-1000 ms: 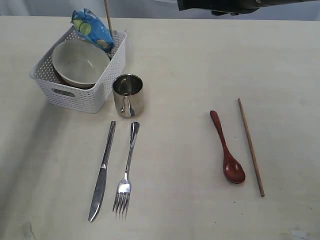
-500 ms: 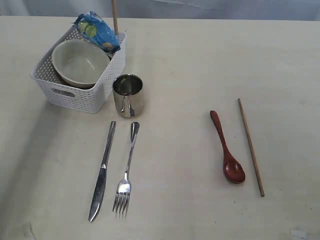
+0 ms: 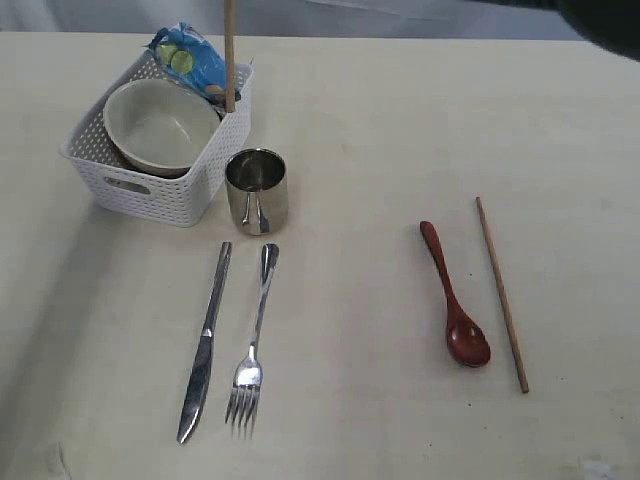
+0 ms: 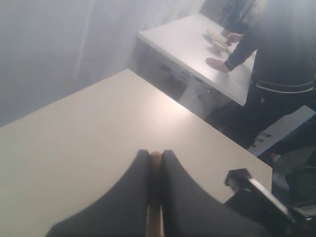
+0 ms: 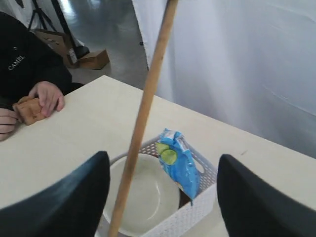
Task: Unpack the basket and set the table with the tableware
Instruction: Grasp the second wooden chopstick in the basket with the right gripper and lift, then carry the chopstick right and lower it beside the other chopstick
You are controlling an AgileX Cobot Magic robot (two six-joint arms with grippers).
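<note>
The white basket (image 3: 150, 190) stands at the table's (image 3: 380, 130) back left and holds the cream bowl (image 3: 160, 125). A brown plate rim (image 3: 165, 172) shows under the bowl. One wooden chopstick (image 3: 230, 55) hangs upright over the basket, with my left gripper (image 4: 155, 155) shut on its top end. My right gripper (image 5: 163, 157) hovers open above the basket (image 5: 197, 210) and bowl (image 5: 148, 197), beside that chopstick (image 5: 148, 98). On the table lie the steel cup (image 3: 256, 190), knife (image 3: 205, 340), fork (image 3: 253, 340), red spoon (image 3: 455, 295) and a second chopstick (image 3: 501, 293).
A blue chip bag (image 3: 190, 60) leans in the basket's far corner. A dark part of the right arm (image 3: 610, 20) fills the top right corner of the exterior view. A person's hands (image 5: 44, 98) rest on the table's edge.
The held chopstick has shifted a little to the right and its tip has come lower over the basket. The right arm has left the top middle; it now shows in the top right corner.
</note>
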